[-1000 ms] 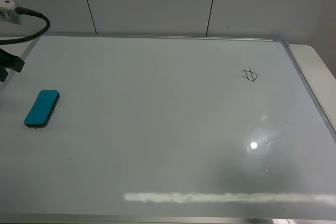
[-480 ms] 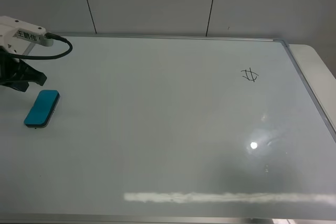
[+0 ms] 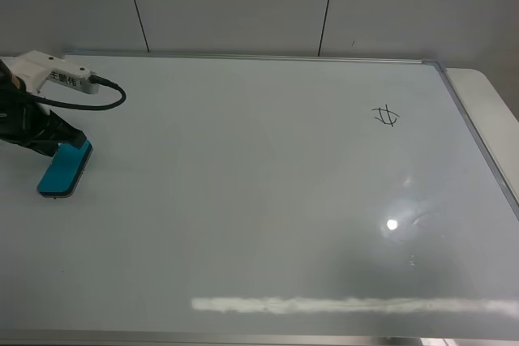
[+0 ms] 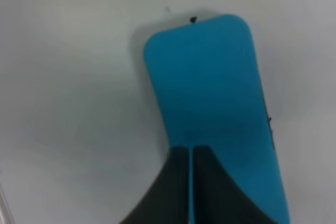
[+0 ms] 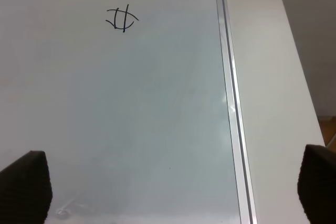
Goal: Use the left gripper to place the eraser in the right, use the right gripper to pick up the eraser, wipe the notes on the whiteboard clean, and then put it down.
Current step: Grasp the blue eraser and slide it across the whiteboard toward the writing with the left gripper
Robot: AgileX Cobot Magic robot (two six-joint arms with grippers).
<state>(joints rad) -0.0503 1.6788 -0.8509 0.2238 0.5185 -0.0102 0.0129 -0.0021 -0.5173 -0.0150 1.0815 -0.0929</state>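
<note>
Ext. view: left gripper [image 3: 58, 140] hid the eraser [image 3: 62, 172]'s far end; its arm was cut by the pic's left edge. Left wrist pic was blurred; fingers [image 4: 173, 192] covered part of eraser. Right gripper [image 5: 170, 187]: fingertips [image 5: 23, 184] cut by frame. Scribble [image 3: 386, 116] was too small to read.
</note>
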